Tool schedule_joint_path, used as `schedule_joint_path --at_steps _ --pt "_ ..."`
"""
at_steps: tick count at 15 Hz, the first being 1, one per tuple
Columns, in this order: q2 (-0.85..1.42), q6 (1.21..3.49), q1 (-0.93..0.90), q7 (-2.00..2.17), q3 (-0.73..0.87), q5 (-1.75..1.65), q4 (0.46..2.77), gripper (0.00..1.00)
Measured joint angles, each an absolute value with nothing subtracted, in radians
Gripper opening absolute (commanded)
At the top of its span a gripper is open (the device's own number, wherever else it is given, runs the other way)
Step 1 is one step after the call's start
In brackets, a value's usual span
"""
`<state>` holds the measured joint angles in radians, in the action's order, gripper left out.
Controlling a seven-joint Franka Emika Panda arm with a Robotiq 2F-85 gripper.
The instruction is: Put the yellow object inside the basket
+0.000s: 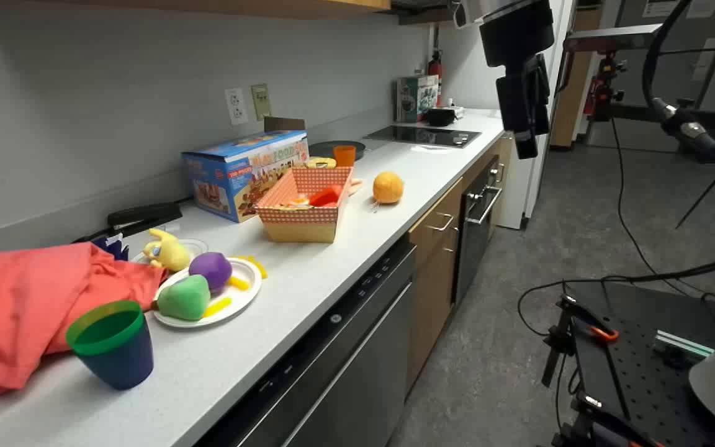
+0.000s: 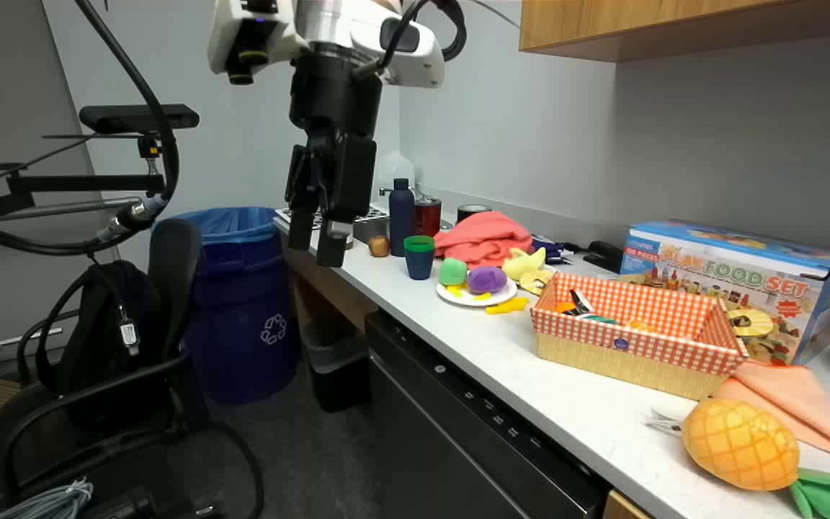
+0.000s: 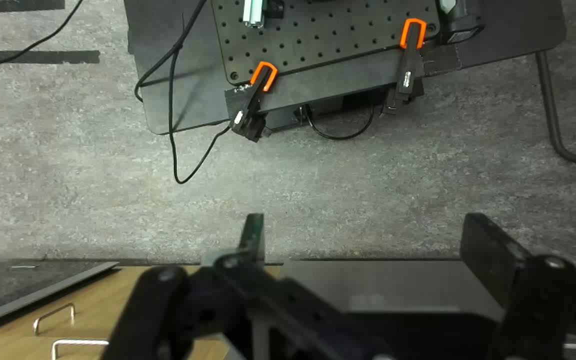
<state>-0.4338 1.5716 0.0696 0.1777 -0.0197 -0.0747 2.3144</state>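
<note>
The yellow object is a round yellow-orange toy fruit lying on the white counter beside the basket. In an exterior view it shows a criss-cross pattern and green leaves, like a pineapple. The basket is tan, rectangular and shallow with a red checked lining; it also shows in an exterior view. Several toy pieces lie in it. My gripper hangs high in front of the counter, apart from both things. It is open and empty, fingers wide apart in the wrist view, which shows neither fruit nor basket.
A blue toy box stands behind the basket. A white plate holds purple and green toy foods. A dark cup and a coral cloth lie further along. An orange cloth is by the fruit. Floor shows below the gripper.
</note>
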Motion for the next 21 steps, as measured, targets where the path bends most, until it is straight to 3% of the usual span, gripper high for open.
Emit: schedule_joint_path --at_steps 15,21 --pt "-0.433 1.577 0.069 0.176 -0.018 -0.074 2.314 1.00" --pt "-0.402 1.723 0.071 0.151 0.035 -0.074 2.304 1.00"
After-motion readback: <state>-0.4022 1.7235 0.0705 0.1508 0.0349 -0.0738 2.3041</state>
